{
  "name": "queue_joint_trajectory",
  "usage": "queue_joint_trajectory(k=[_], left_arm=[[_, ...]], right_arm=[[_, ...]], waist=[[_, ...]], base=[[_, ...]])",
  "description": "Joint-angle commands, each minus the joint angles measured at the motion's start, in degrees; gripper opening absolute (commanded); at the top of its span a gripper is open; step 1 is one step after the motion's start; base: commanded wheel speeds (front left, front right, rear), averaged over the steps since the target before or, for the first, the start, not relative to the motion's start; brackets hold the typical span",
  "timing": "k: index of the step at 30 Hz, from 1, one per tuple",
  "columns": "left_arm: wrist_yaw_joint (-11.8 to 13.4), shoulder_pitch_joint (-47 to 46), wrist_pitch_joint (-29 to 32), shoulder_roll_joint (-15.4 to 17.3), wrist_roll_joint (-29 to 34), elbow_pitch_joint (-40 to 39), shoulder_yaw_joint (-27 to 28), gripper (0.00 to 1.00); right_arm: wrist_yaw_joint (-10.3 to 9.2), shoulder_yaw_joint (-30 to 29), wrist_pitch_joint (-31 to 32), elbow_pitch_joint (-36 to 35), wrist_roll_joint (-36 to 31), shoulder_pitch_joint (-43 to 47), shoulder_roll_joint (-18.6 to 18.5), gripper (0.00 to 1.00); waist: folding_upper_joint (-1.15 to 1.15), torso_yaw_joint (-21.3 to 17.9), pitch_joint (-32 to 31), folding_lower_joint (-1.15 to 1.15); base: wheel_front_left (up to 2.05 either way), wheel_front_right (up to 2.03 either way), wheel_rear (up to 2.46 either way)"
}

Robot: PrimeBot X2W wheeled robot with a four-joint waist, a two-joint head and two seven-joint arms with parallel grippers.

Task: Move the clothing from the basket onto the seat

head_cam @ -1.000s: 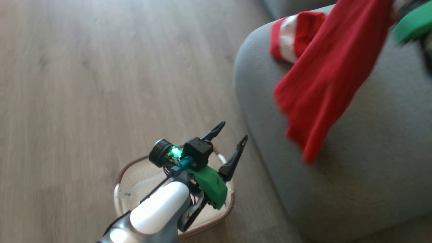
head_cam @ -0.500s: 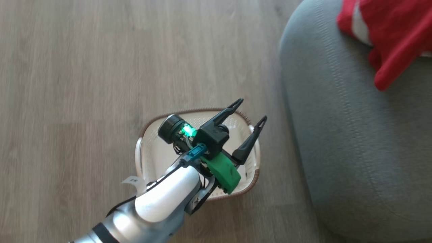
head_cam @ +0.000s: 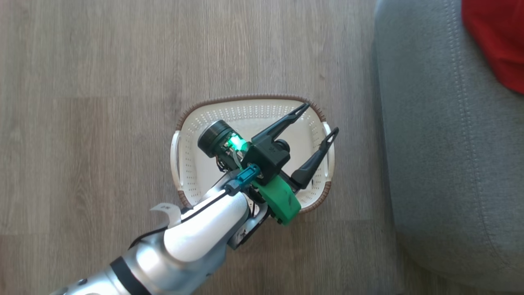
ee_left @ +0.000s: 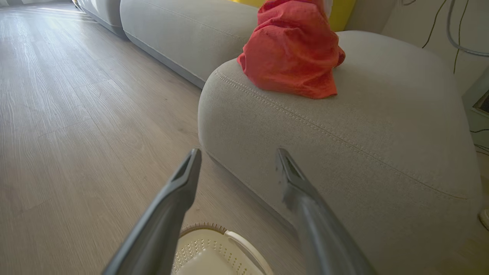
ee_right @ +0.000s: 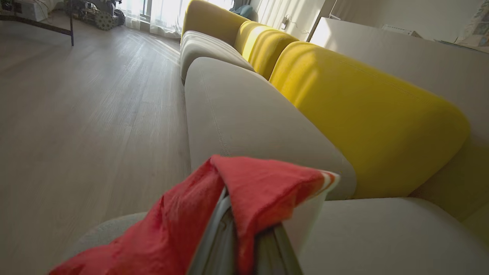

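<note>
Red clothing (ee_right: 179,217), clamped in my right jaws, hangs down onto the seat (ee_left: 344,126), while my left jaws stand wide above the basket (head_cam: 191,143) on the floor (head_cam: 82,123).

Left gripper (head_cam: 321,118): 2 dark fingers (head_cam: 282,123), black housing (head_cam: 268,157), green bracket (head_cam: 280,200), teal plug (head_cam: 247,177); forearm (head_cam: 196,241) white and silver

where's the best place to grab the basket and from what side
Probably the white side handle, from straight above: the basket sits upright on the floor, and the handle stands off the rim as a thin bar jaws can straddle.
</note>
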Motion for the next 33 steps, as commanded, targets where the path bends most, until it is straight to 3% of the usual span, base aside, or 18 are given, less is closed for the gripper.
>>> queue_joint_trajectory(k=[1, 11, 12, 14, 15, 16, 17, 33], left_arm=[[0.46, -1.35, 0.15, 1.02, 0.65, -1.85, 1.18, 1.00], [0.69, -1.40, -0.12, 1.73, 0.35, -1.44, 1.04, 1.00], [0.73, -1.40, -0.15, 1.80, 0.30, -1.33, 1.05, 1.00], [0.86, -1.37, -0.26, 1.99, 0.19, -1.06, 1.14, 1.00], [1.01, -1.30, -0.42, 2.10, 0.07, -0.91, 1.31, 1.00], [1.15, -1.21, -0.58, 2.25, -0.12, -0.77, 1.54, 1.00], [1.27, -1.15, -0.72, 2.37, -0.30, -0.66, 1.74, 1.00], [3.30, 1.78, -3.36, 3.60, -3.61, 0.43, 4.56, 1.00]], right_arm=[[-0.03, -2.19, -0.65, -0.39, -2.12, 2.20, 0.61, 0.00], [-0.03, -11.75, -0.17, 2.37, -10.58, 7.13, 3.37, 0.00], [-0.03, -12.38, -0.37, 2.59, -11.04, 7.38, 3.65, 0.06], [-0.03, -13.24, -0.72, 3.37, -11.84, 7.70, 4.21, 0.45], [-0.03, -13.52, -0.85, 3.91, -12.22, 7.88, 4.51, 0.74], [-0.03, -13.80, -1.08, 4.24, -12.57, 8.14, 4.99, 0.91], [-0.03, -14.06, -1.28, 4.60, -12.88, 8.47, 5.33, 1.00], [-0.03, -13.04, -4.03, 9.11, -11.99, 13.42, 7.49, 1.00]], waist=[[0.00, 0.08, 0.94, -0.01], [0.00, -0.59, 1.72, -0.01], [0.00, -0.76, 1.70, -0.01], [0.00, -1.17, 1.56, -0.01], [0.00, -1.43, 1.41, -0.01], [0.00, -1.77, 1.16, -0.01], [0.00, -2.05, 0.89, -0.01], [0.00, -7.00, -7.84, -0.01]], base=[[0.00, 0.00, 0.00], [0.00, 0.00, 0.00], [0.00, 0.00, 0.00], [0.00, 0.00, 0.00], [0.00, 0.00, 0.00], [0.00, 0.00, 0.00], [0.00, 0.00, 0.00], [0.00, 0.00, 0.00]])
